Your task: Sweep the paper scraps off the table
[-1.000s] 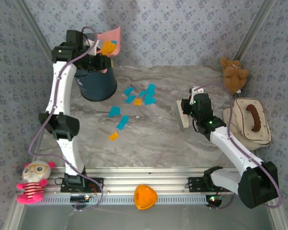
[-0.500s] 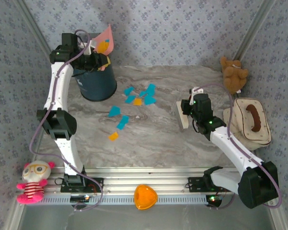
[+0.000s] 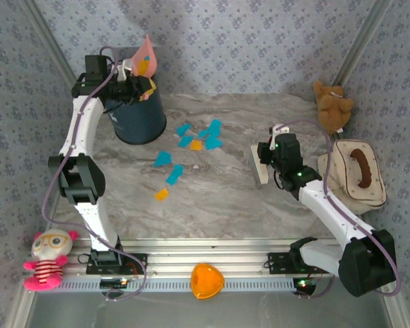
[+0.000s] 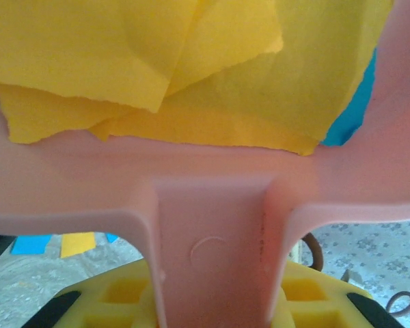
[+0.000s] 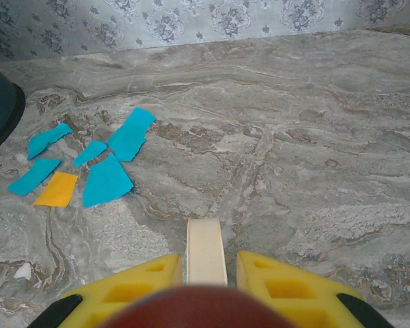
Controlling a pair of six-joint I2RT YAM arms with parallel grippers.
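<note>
Your table (image 3: 260, 205) is partly swept. At its far-left corner, over the dark bin (image 3: 140, 121), the pink dustpan (image 3: 147, 56) hangs tilted, clamped by the left gripper (image 4: 212, 294). The right gripper (image 5: 205, 265) pinches a cream brush (image 5: 205, 239). Some paper scraps (image 3: 191, 143) lie unswept mid-table, others in the pan. You'll find no readable writing.

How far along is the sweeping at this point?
Done: a load of scraps sits in the dustpan. In hand: the left gripper is shut on the dustpan's handle, tilting it up by the bin; the right gripper holds the brush up above the table. Left: about ten loose scraps lie between bin and brush, so more sweeping is needed.
</note>
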